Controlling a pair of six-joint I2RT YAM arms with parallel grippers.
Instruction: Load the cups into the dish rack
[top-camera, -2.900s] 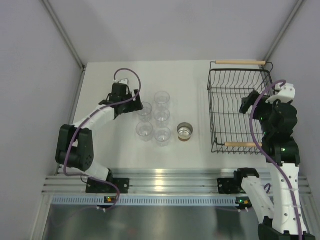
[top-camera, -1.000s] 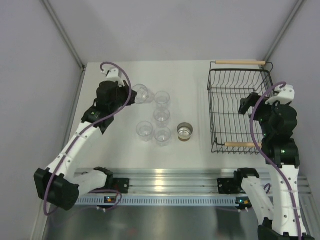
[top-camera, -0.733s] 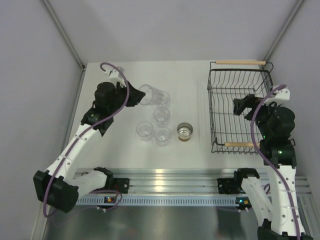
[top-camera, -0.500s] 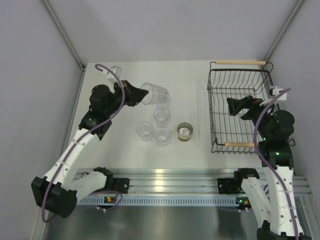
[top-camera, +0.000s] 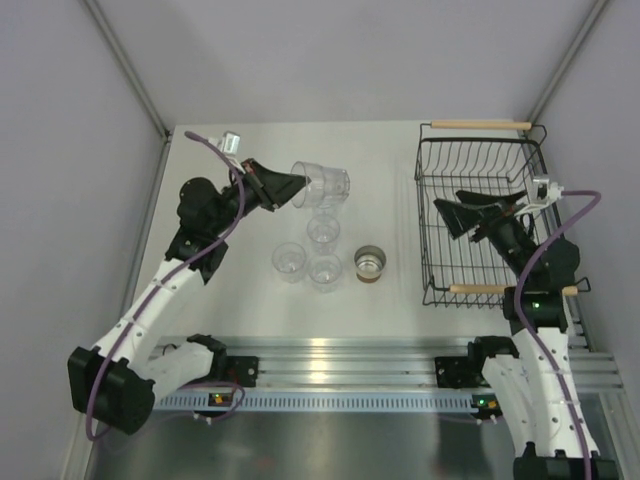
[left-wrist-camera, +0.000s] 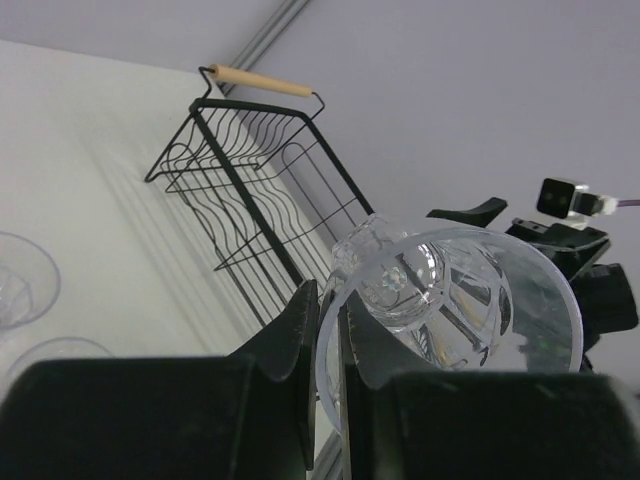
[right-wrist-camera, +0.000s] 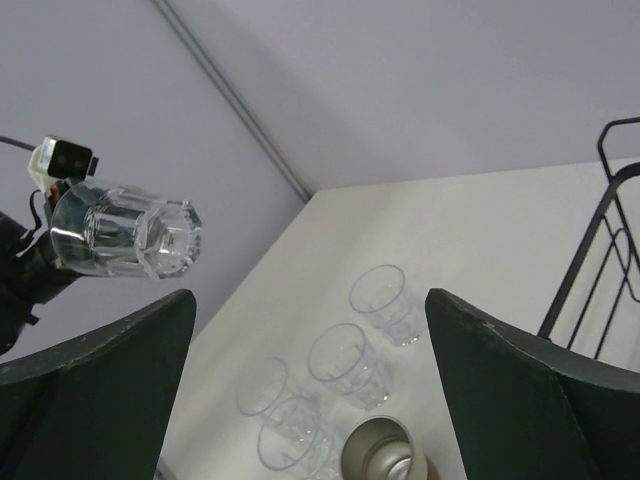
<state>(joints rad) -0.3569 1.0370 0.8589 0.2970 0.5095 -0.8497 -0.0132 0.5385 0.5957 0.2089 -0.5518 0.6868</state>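
My left gripper (top-camera: 300, 187) (left-wrist-camera: 328, 300) is shut on the rim of a clear cup (top-camera: 325, 184) (left-wrist-camera: 450, 290) (right-wrist-camera: 125, 230), held on its side in the air with its base toward the right. Several clear cups (top-camera: 322, 229) (right-wrist-camera: 345, 360) and a shorter silver cup (top-camera: 371, 263) (right-wrist-camera: 385, 460) stand upright on the table below. The black wire dish rack (top-camera: 475, 125) (left-wrist-camera: 250, 170) sits at the right with no cups in it. My right gripper (top-camera: 450, 202) (right-wrist-camera: 308, 300) hangs open above the rack, pointing left toward the held cup, with nothing between its fingers.
The rack's near wooden handle (top-camera: 478, 288) lies close to the right arm. Grey walls close in the table on the left, back and right. A metal rail (top-camera: 320, 352) runs along the near edge by the arm bases.
The left arm has raised the cup off the table, tipped it sideways and carried it right. The right gripper has swung left over the rack and levelled toward the cup.
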